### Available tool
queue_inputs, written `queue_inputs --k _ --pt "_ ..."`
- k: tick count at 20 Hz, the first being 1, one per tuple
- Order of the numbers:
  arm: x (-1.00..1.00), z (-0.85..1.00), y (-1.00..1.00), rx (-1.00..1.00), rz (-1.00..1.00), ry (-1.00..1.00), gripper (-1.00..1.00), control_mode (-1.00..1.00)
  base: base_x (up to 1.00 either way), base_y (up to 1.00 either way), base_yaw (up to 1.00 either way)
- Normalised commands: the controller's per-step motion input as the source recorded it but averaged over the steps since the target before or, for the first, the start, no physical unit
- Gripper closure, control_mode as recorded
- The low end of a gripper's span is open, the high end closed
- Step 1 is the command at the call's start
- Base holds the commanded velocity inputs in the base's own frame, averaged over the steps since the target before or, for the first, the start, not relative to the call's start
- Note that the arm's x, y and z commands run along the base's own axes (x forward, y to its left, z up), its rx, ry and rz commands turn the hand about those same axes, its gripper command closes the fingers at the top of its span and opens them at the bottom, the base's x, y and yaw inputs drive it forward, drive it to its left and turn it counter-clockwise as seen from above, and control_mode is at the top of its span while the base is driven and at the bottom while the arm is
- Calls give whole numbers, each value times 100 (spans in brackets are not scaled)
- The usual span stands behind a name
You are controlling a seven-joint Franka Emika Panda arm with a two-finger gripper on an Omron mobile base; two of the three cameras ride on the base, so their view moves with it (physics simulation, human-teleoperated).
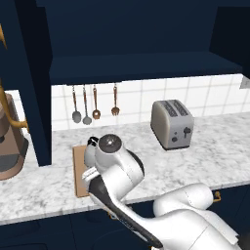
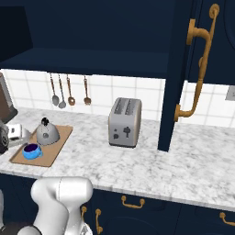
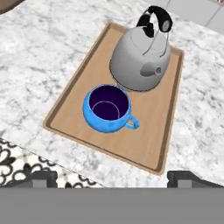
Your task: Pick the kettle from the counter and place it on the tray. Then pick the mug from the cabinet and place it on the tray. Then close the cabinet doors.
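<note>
The dome-shaped grey metal kettle (image 3: 140,59) and the squat bright blue mug (image 3: 107,108) both stand upright on the light-brown wooden tray (image 3: 151,135) — touching or nearly so — on the marbled table (image 3: 39,52). The claw (image 3: 112,177) hovers above, released and empty.

In the left base view, most of the tray (image 1: 78,168) and about half of the kettle (image 1: 90,152) are covered by the white arm, and the mug is hidden entirely. The gripper (image 3: 112,176) is cut by the bottom edge of the hand view, so only the fingertips (image 3: 43,177) are seen. The open cabinet door (image 2: 195,69) is cropped at the top of the right base view, and the coffee machine (image 1: 10,139) at the left
</note>
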Motion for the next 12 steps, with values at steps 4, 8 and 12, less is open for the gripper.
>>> queue_inputs --k 4,8,12 --pt "0 10 29 -16 0 -37 -100 -100 0 0 0" --pt "-4 31 43 -11 0 -39 -100 -100 0 0 0" --pt "-17 26 51 -14 -1 -20 -100 -100 0 0 0"
